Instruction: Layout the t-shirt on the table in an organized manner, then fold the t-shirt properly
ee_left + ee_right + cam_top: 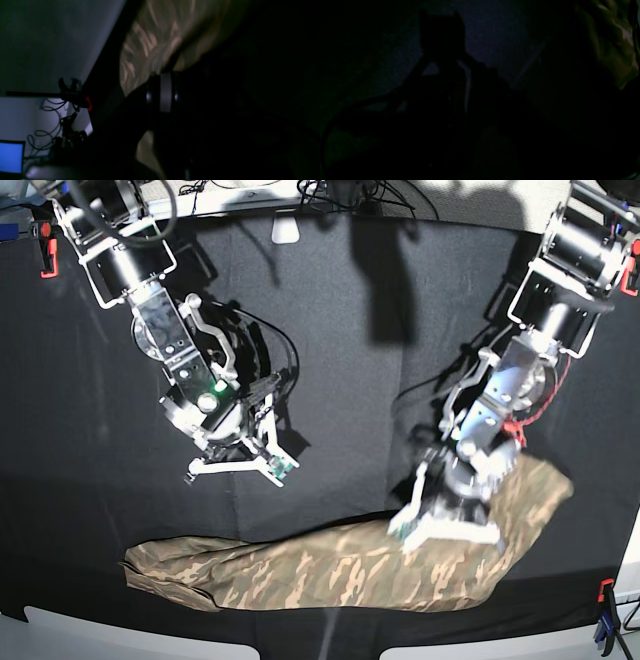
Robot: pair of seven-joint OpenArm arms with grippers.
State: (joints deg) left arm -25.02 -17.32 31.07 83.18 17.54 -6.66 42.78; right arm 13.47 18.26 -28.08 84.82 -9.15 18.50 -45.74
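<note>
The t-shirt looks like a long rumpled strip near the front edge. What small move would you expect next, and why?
Probably the left tool, which holds the right end of the t-shirt up off the table, pulls that end outward to spread it. The rest of the cloth lies bunched lengthwise on the table, and the right tool hangs above bare black cloth, touching nothing.

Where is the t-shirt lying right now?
In the base view the t-shirt lies bunched in a long band along the near edge of the table, its right end held up by the left gripper.
</note>
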